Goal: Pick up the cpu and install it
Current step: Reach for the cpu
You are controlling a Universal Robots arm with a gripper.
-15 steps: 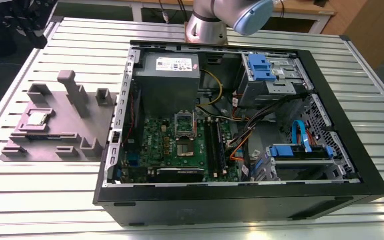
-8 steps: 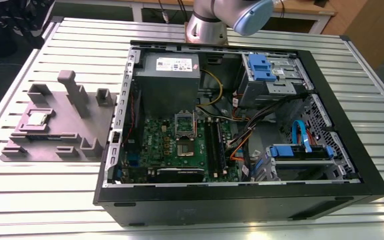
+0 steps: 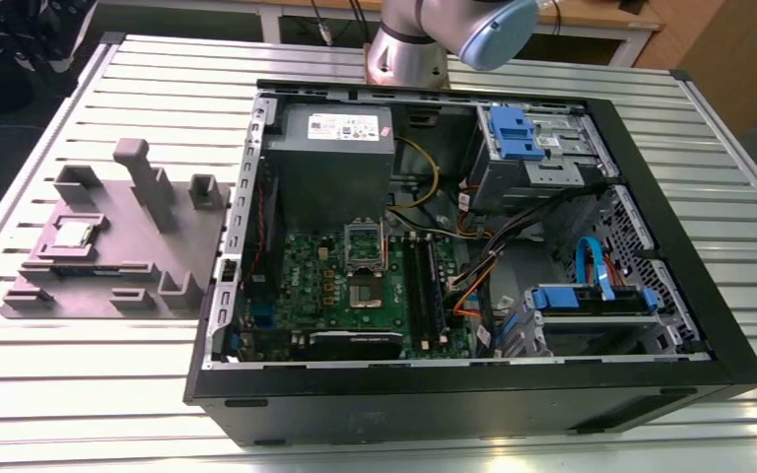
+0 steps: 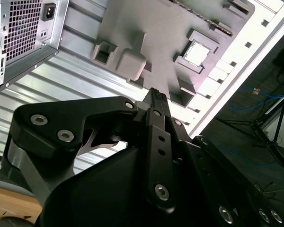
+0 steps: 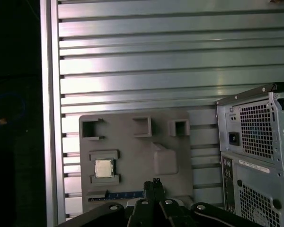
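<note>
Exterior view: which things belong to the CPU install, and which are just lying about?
Belong to the job: cpu, sitting in the grey holder block; motherboard with its silver socket frame, inside the open computer case.
Just there: power supply; blue drive bays; cables; slatted table.

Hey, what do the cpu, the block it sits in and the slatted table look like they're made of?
The cpu: a metal top, likely, with a pale silvery sheen that catches light. The block: probably moulded or printed plastic, matte grey-mauve with no glare. The table: seemingly aluminium, ribbed silver slats with soft brushed reflections.
</note>
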